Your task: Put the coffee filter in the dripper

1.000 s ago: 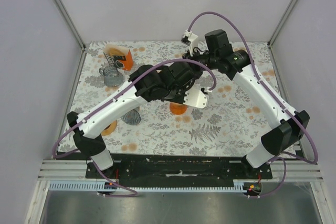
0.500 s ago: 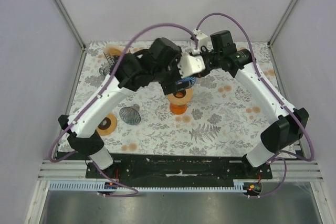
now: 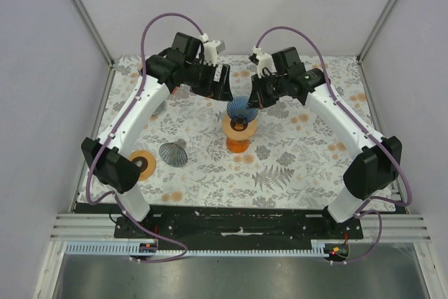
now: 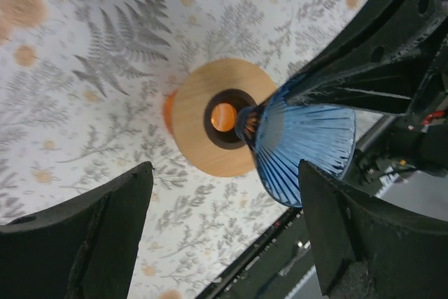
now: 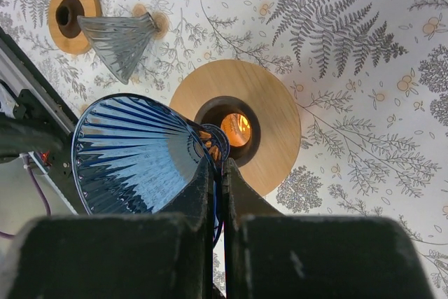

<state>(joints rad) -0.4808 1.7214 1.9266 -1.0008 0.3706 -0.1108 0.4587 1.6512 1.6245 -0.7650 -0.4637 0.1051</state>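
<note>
The coffee filter (image 3: 240,108) is a blue ribbed cone. It hangs tilted just above the dripper (image 3: 239,128), a wooden ring on an orange base at mid-table. My right gripper (image 5: 218,171) is shut on the filter (image 5: 133,148), pinching its wall at the wide rim. The narrow tip sits at the edge of the dripper (image 5: 280,106) hole. My left gripper (image 4: 224,243) is open with nothing between its fingers, raised behind and left of the dripper (image 4: 199,141). From there the filter (image 4: 308,138) shows at the right. In the top view the left gripper (image 3: 222,83) is clear of the filter.
A grey ribbed cone (image 3: 173,153) lies on its side at the left of the floral table (image 3: 294,166), beside a second wooden ring (image 3: 143,164). Both also show in the right wrist view, the cone (image 5: 119,40) and the ring (image 5: 70,12). Frame posts stand at the back corners.
My left gripper has opened and its arm has moved from over the dripper to just behind and left of it. The right gripper has closed on the blue filter and holds it alone.
</note>
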